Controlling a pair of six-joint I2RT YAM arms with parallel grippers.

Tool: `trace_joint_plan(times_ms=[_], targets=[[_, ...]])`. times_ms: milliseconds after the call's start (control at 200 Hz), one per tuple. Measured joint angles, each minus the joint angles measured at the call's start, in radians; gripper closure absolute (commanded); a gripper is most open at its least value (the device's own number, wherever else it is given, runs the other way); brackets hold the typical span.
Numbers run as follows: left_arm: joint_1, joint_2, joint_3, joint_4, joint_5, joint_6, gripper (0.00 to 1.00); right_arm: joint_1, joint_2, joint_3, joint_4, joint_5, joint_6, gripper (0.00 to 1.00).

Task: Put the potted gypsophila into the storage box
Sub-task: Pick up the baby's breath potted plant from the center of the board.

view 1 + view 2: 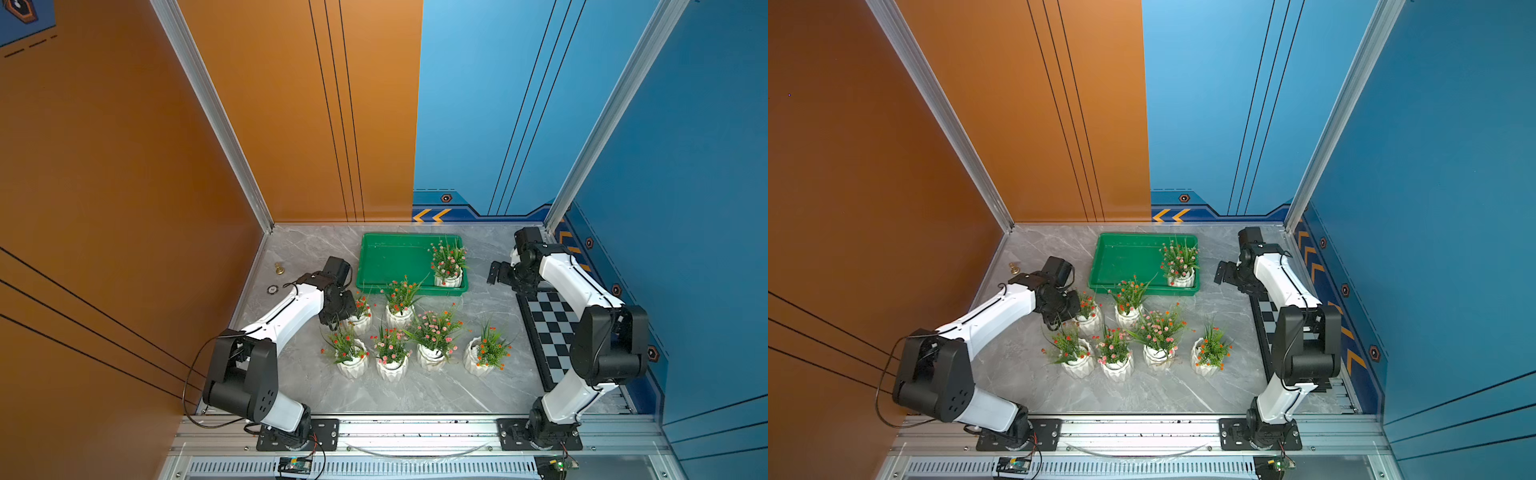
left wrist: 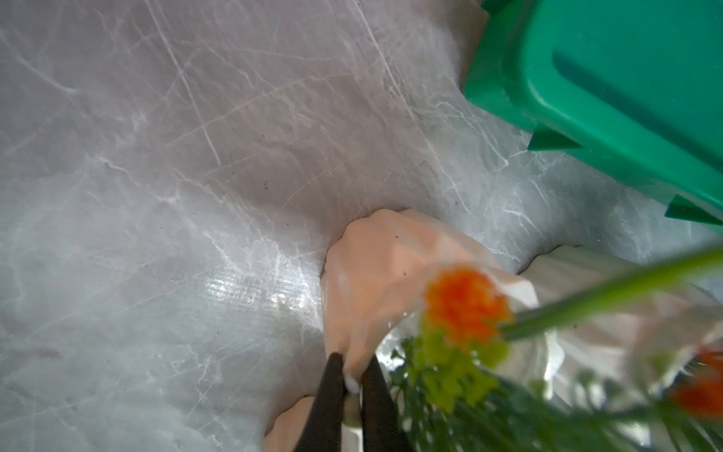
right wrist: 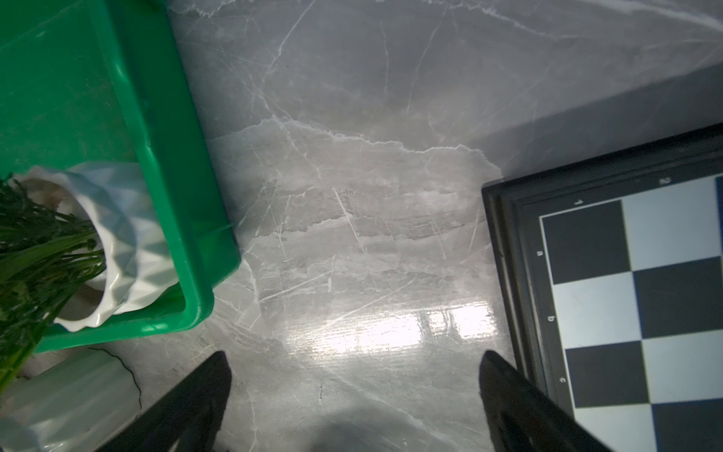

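The green storage box lies at the back of the table, with one potted gypsophila standing in its near right corner. Several more white ribbed pots with red and pink flowers stand on the table in front of it. My left gripper is shut on the rim of the back left pot, which rests on the table beside the box's corner. My right gripper hangs open and empty, right of the box.
A black-and-grey checkered board lies along the right side under the right arm. A small brass object and a round disc sit by the left wall. Neighbouring pots crowd the held one.
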Motion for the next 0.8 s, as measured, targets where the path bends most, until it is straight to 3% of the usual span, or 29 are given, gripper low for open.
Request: trace_joint_plan(times_ms=[801], targets=[[0.037,-0.014,0.002,-0.007,0.000,0.016,1.00,0.000,0.000,-0.004,0.000,0.000,0.000,0.00]])
